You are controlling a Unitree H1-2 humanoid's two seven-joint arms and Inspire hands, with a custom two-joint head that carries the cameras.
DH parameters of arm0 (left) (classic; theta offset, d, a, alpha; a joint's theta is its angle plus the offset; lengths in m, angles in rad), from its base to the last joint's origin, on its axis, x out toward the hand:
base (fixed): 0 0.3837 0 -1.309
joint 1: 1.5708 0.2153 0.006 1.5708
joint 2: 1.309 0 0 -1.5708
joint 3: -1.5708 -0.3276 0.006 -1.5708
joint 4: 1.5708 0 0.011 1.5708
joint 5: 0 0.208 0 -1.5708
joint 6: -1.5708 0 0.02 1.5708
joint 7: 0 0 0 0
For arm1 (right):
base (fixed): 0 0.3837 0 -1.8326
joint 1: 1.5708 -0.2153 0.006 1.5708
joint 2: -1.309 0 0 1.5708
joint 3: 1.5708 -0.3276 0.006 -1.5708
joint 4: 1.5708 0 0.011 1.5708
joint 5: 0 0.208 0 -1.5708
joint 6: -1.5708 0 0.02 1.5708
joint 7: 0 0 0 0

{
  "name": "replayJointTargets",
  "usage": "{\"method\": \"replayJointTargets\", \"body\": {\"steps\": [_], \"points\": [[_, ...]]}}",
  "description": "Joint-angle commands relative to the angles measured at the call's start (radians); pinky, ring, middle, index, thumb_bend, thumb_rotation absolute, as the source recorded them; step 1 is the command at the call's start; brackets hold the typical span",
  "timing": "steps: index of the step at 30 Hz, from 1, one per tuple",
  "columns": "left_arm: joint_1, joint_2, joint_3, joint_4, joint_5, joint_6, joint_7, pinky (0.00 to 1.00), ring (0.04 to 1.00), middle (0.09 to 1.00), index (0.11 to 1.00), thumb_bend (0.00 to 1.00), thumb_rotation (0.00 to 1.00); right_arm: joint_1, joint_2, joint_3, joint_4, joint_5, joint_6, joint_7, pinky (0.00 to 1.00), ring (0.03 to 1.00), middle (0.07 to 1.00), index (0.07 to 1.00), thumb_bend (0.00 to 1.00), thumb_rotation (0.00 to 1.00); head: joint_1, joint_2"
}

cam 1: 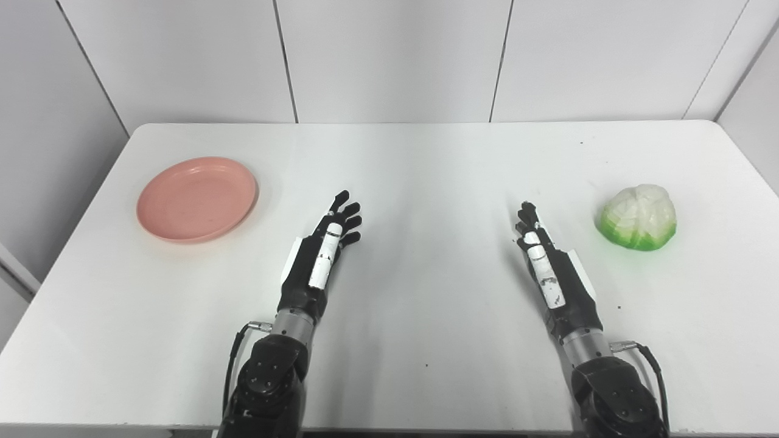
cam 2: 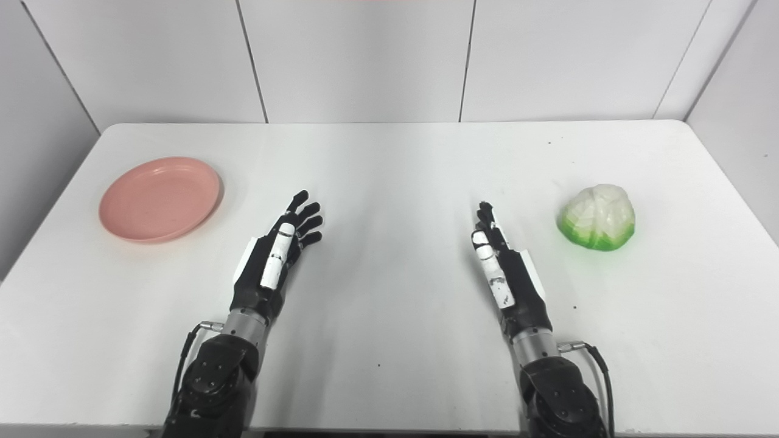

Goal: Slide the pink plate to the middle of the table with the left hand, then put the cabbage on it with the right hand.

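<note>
A round pink plate (cam 1: 196,199) lies empty on the white table (cam 1: 426,164) at the left. A cabbage (cam 1: 638,217), white on top and green at the base, sits at the right. My left hand (cam 1: 322,252) is open, fingers stretched out, over the table to the right of the plate and apart from it. My right hand (cam 1: 544,267) is open, fingers straight and edge-on, left of the cabbage and apart from it. Both hands hold nothing.
The table has rounded corners and is ringed by grey wall panels at the back and sides. A few small dark specks (cam 1: 426,365) mark the surface. Bare tabletop (cam 1: 432,231) lies between the two hands.
</note>
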Motion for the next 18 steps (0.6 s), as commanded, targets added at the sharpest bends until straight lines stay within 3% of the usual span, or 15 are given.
{"method": "replayJointTargets", "body": {"steps": [1, 18], "points": [[0.018, 0.007, 0.000, 0.028, 0.006, 0.014, -0.003, 0.86, 0.898, 0.918, 0.924, 0.46, 1.00, -0.011, 0.003, 0.003, -0.003, 0.002, -0.001, 0.001, 0.99, 1.000, 1.000, 1.000, 0.45, 1.00, 0.002, 0.001], [0.015, 0.009, -0.007, 0.035, 0.014, 0.001, -0.001, 0.89, 0.912, 0.931, 0.932, 0.45, 1.00, -0.014, 0.001, -0.002, 0.003, 0.015, -0.007, 0.006, 1.00, 1.000, 1.000, 1.000, 0.43, 1.00, 0.009, 0.003]]}}
